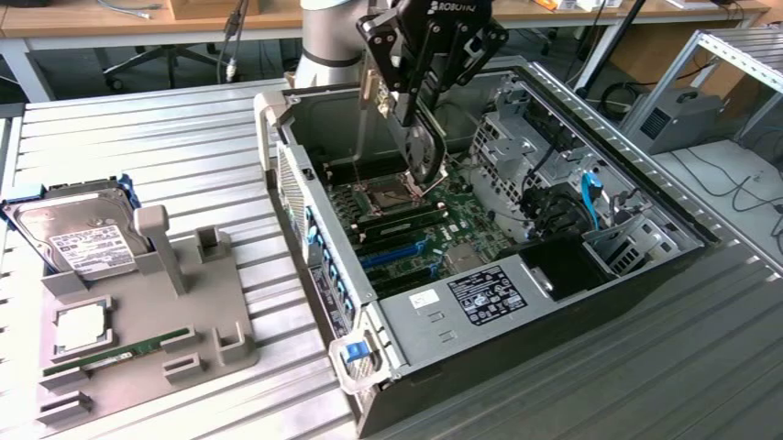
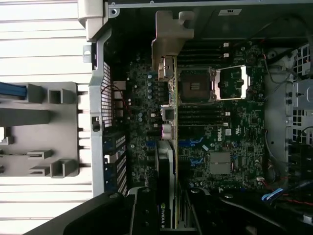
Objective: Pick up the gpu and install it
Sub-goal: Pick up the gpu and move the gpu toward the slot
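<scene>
The tool point(image 1: 420, 117) pinches the graphics card point(image 1: 424, 165) by its upper edge; it looks stiff, light and easily damaged.

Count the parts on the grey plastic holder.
3: boxy silver hard drive at the far end, square silver chip in the middle, narrow green memory stick nearest the camera.

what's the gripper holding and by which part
The gripper holds the gpu, pinched across its flat faces at the upper edge. The card hangs edge-down over the motherboard inside the open case.
</scene>
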